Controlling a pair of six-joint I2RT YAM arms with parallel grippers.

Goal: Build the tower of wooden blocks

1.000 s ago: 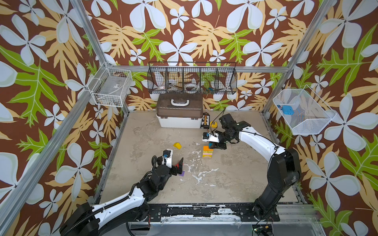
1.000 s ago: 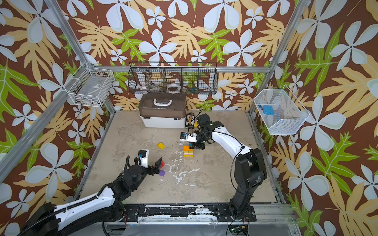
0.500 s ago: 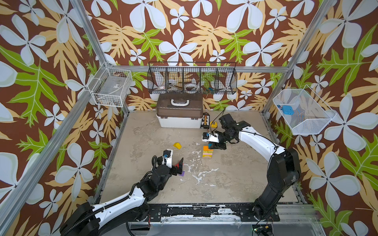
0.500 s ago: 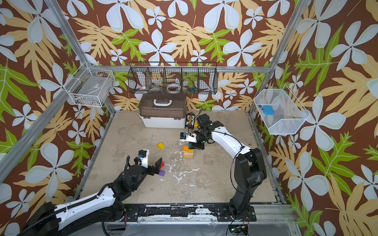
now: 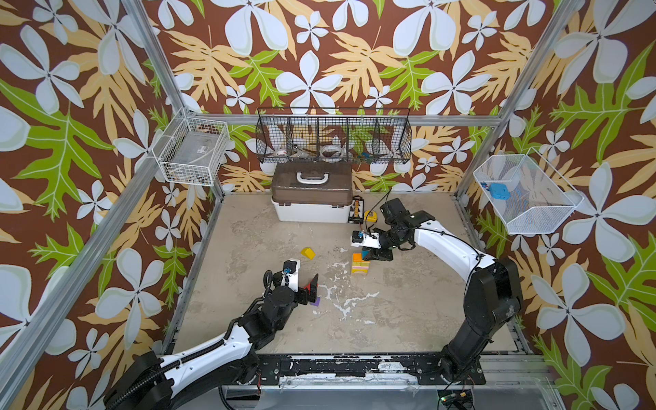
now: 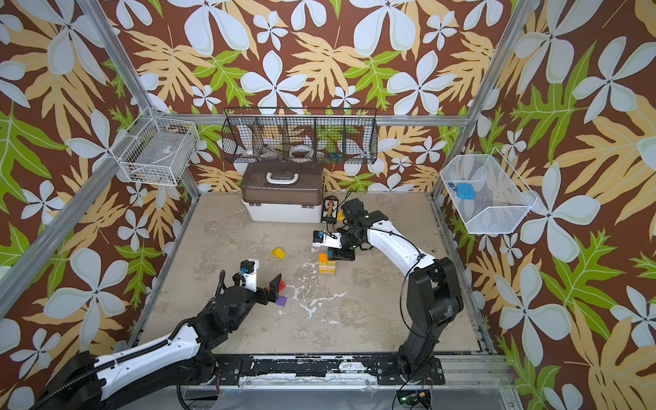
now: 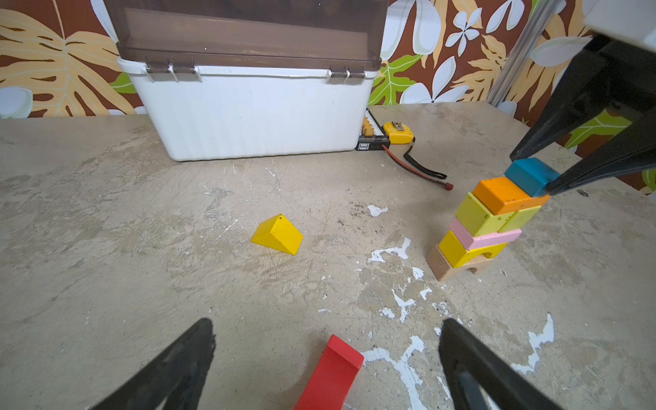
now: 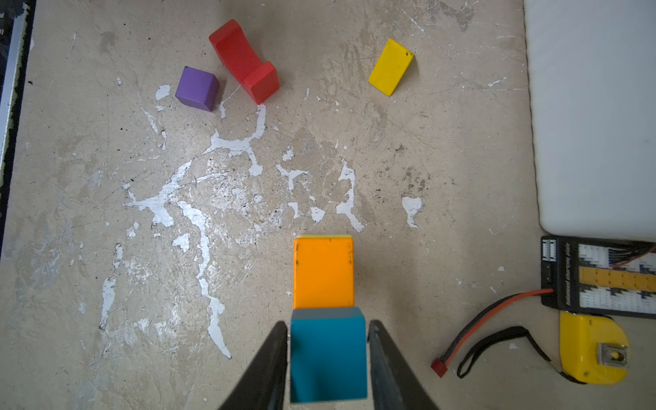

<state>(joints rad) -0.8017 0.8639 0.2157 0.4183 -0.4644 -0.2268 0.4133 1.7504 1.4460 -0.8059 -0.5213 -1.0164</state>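
Out in front of the white plastic box with a brown lid, toward the end where the yellow tape measure lies, the narrow multicoloured wood-block tower stands on the tabletop, its layers stacked nearly straight. The right jaws flank its top teal cube with a sliver of gap each side, not clamping it. The left jaws gape wide around the red arch block, farther from the box. These pieces look light, rigid and slick-painted; pinch flat opposite faces, gently. From the right wrist, everything below the orange block is hidden.
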